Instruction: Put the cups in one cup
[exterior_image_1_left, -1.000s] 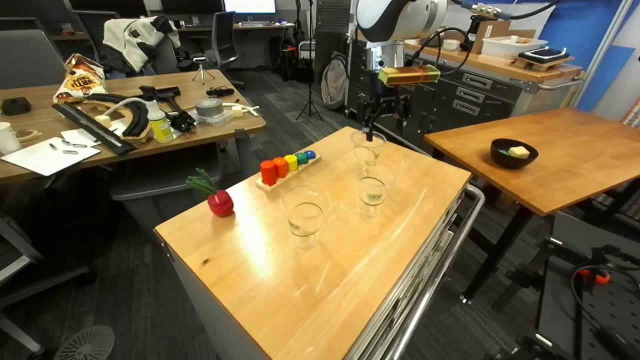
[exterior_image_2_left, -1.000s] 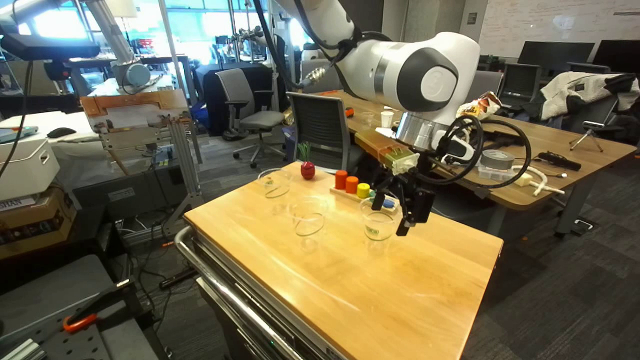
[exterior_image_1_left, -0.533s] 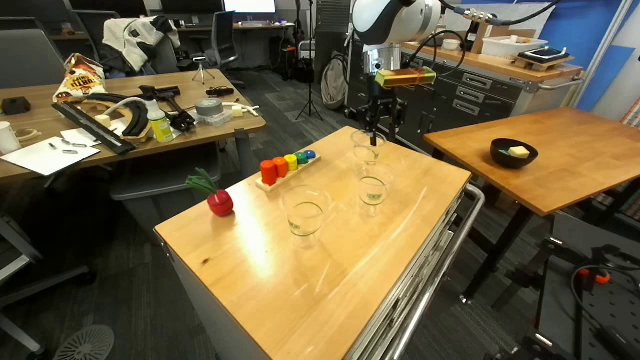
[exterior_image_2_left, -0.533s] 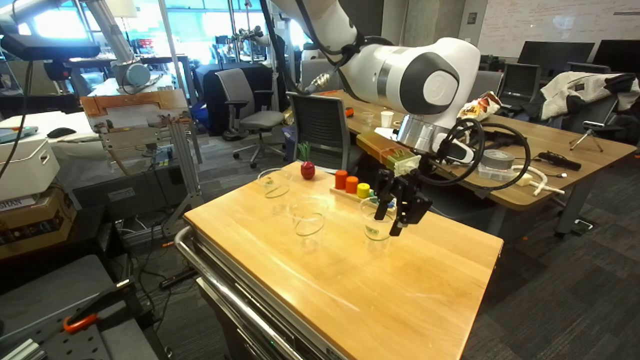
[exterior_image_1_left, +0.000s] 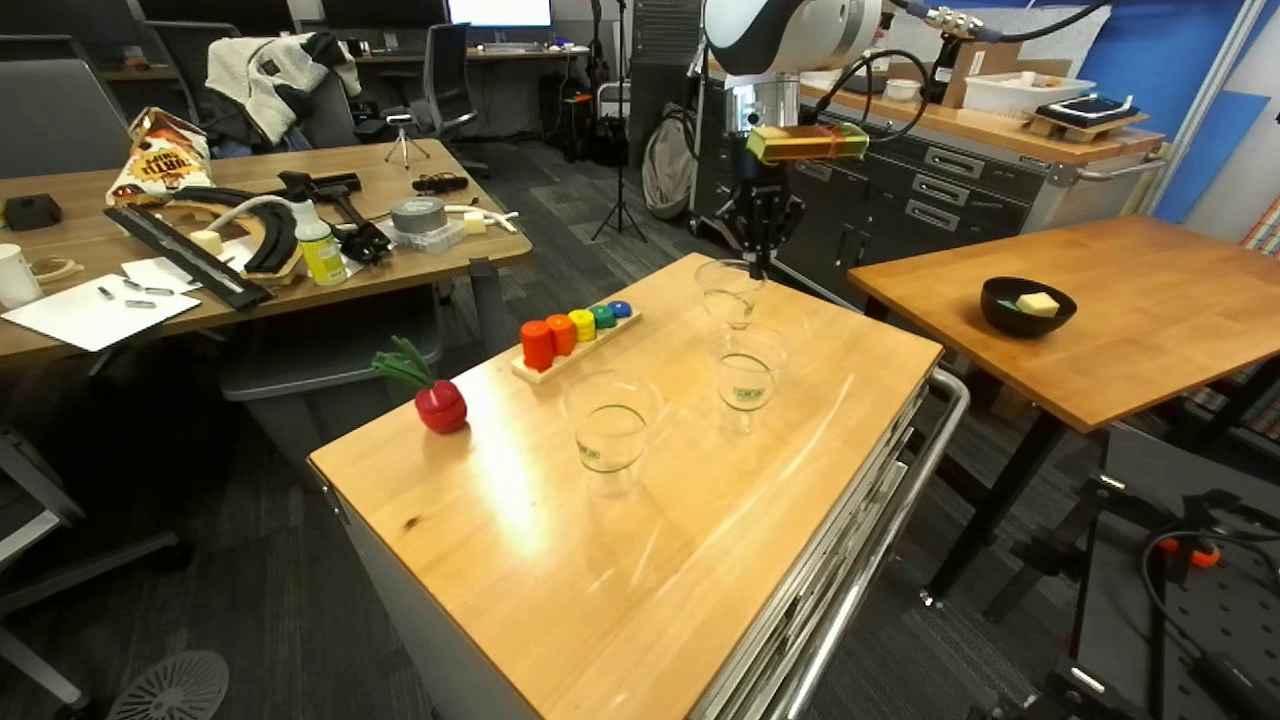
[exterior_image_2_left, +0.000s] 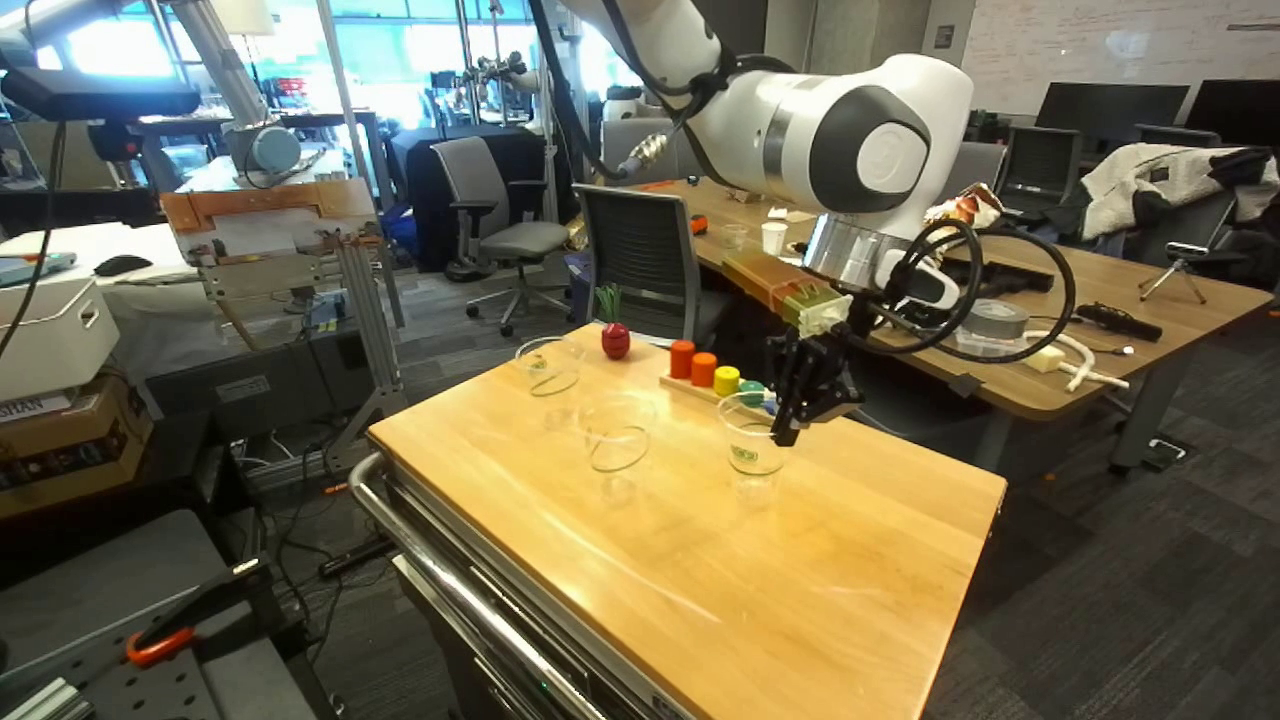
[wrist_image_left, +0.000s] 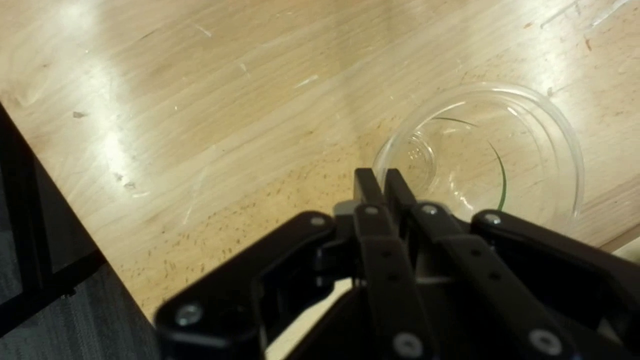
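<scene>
Three clear tumblers stand on the wooden cart top. My gripper (wrist_image_left: 382, 172) is shut on the rim of the cup (wrist_image_left: 500, 155) at the far end, its near wall pinched between the two fingertips in the wrist view. This same cup (exterior_image_2_left: 750, 448) leans slightly, and its base still appears to rest on the wood. A middle cup (exterior_image_1_left: 745, 385) stands upright, also visible as a faint cup (exterior_image_2_left: 617, 440) in an exterior view. The third cup (exterior_image_1_left: 608, 440) sits upright closest to that camera. Both free cups are apart from the gripper.
A wooden strip with coloured pegs (exterior_image_1_left: 580, 335) lies along one edge of the cart top (exterior_image_1_left: 700, 560), close to the gripped cup. A red toy radish (exterior_image_1_left: 441, 406) sits at a corner. A metal handle rail (exterior_image_1_left: 860, 590) runs along the opposite side.
The jaws have gone from open to shut, catching the far cup's rim between the fingertips. That cup has tipped a little. The other cups have not moved.
</scene>
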